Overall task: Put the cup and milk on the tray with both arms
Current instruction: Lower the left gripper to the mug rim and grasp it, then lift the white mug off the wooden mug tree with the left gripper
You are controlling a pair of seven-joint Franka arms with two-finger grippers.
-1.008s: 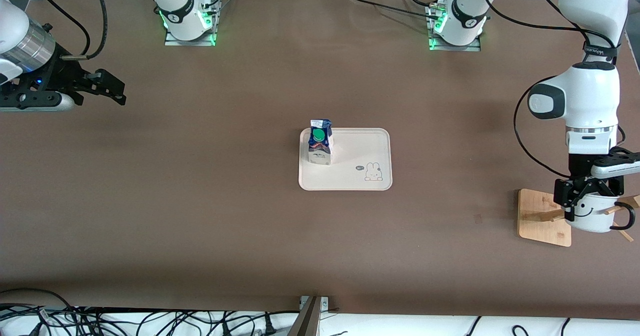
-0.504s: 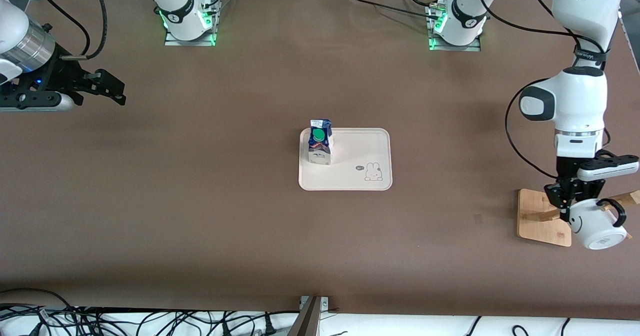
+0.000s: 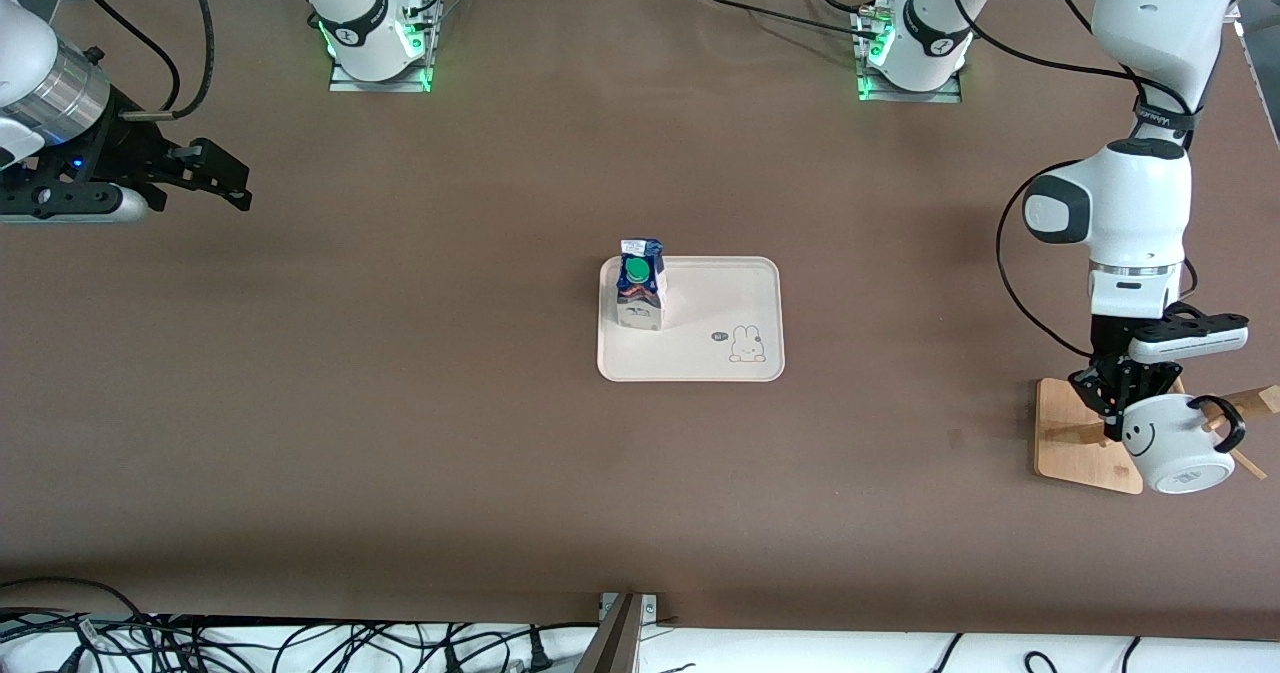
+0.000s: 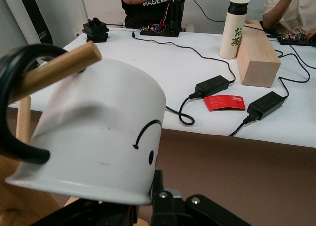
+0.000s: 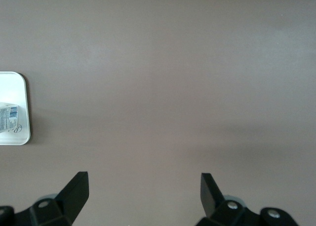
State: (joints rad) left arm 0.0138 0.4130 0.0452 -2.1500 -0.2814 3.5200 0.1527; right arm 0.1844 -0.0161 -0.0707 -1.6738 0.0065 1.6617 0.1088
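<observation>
The brown table is carrying everything, with the two arms reaching over its ends. The left arm is bending down at its own end, and the left gripper is clamping the rim of the cup, holding it tilted over the bamboo rack base; in the left wrist view the cup is showing its smiley face, and a wooden peg is passing through its black handle. The right arm is waiting at the other end, its right gripper hanging over bare table with fingers spread wide apart and nothing between them. The tray is lying mid-table, well apart from the cup. The milk is standing upright on the tray, at the corner toward the right arm's end.
</observation>
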